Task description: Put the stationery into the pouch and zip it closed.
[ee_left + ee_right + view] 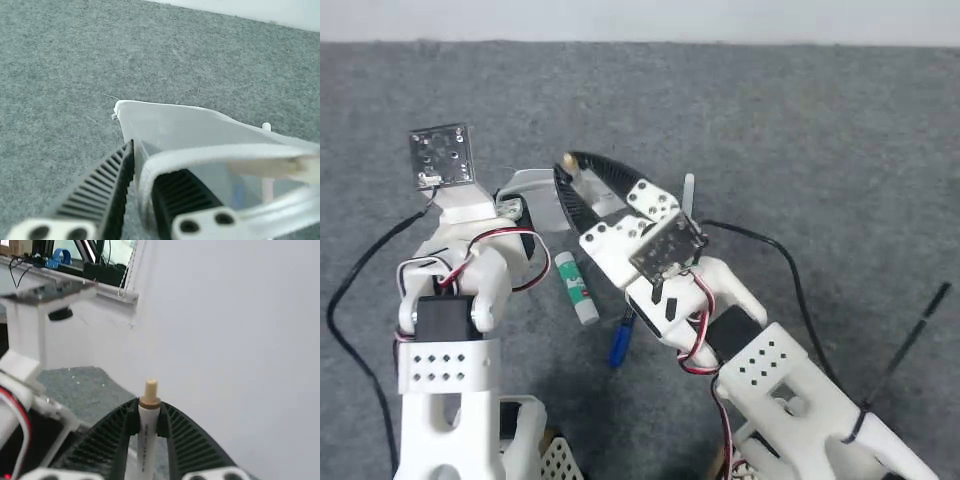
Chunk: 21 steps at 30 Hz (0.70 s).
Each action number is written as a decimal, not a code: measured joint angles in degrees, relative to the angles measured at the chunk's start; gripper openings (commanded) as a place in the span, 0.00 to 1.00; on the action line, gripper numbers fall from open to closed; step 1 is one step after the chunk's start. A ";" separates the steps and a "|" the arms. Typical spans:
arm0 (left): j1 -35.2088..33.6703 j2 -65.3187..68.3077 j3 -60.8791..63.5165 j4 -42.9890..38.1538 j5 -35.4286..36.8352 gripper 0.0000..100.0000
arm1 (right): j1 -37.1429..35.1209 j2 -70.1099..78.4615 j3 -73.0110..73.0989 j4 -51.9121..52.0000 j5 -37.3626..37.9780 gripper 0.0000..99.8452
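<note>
So the right gripper (148, 416) has its black ribbed fingers (176, 436) pinched tight on a white pen (148, 440). The pen's tan tip pokes out past them toward a plain white wall (230, 340). The other arm's white frame (22, 365) sits nearby, above the grey bench (85, 390).

Looks down on a desk (820, 120) covered edge to edge in grey, fuzzy, felt-like fabric of even texture. Ends at the far side against a plain white wall (640, 20), meeting it in a straight line. Seen from the right wrist, shows the same white surface rising broad and bare, with a pale window ledge (115, 292) high up. Above the ledge, holds dark frames, a small blue object (57, 259) and a thin cord (131, 270) hanging down.
</note>
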 measured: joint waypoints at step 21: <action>-0.26 0.00 0.79 0.00 -0.09 0.01 | -2.11 0.70 9.05 0.18 8.62 0.18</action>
